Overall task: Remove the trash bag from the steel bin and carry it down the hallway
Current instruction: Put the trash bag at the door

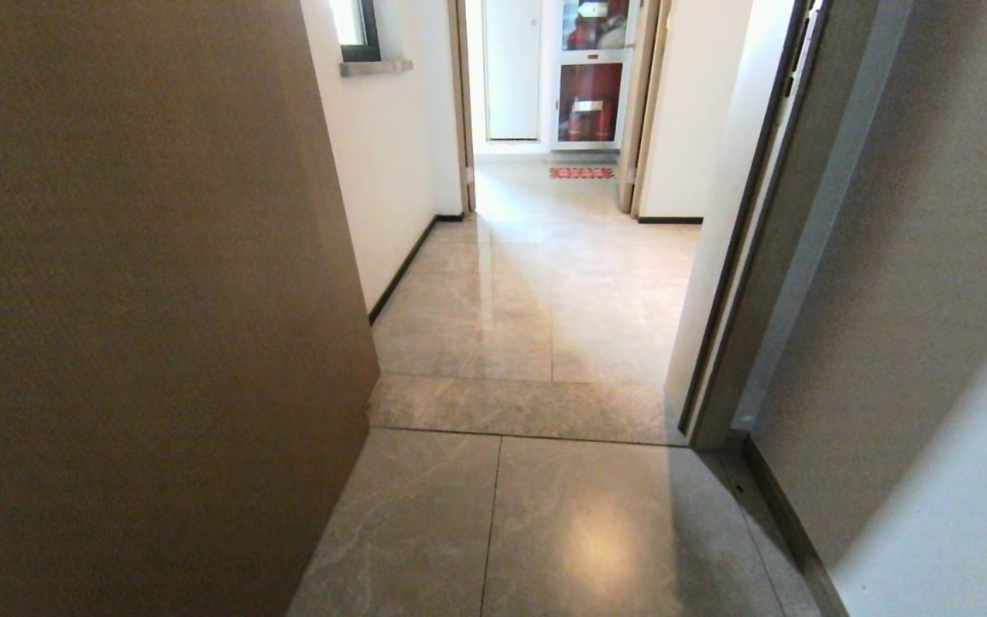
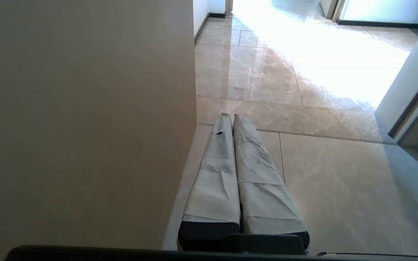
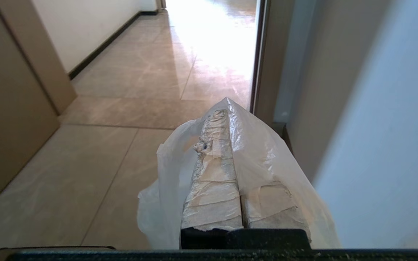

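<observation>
Hallway: a long run of glossy beige-grey stone-look tiles leading away through a doorway, with white walls and a black baseboard along the left side; bright light glares off the floor farther down.
Brown panel: a big flat brown surface filling the left of the head view, its edge ending at the floor strip in the doorway.
Door frame: a dark grey frame on the right, standing at the same floor strip, with a pale wall beside it.
Far cabinet: a glass-fronted white cabinet at the hallway's end with red things inside; a small red mat lies on the floor before it.
Window: dark-framed, high on the left wall, with a grey sill.
Trash bag: thin see-through white plastic, draped over and around the right gripper's fingers and hanging to both sides above the floor, close to the door frame.
Right gripper: tape-wrapped fingers pressed together, pinching the trash bag's film; it points toward the doorway.
Left gripper: tape-wrapped fingers closed against each other with nothing between them, just beside the brown panel's edge, above the floor.
Steel bin: in none of the views.
</observation>
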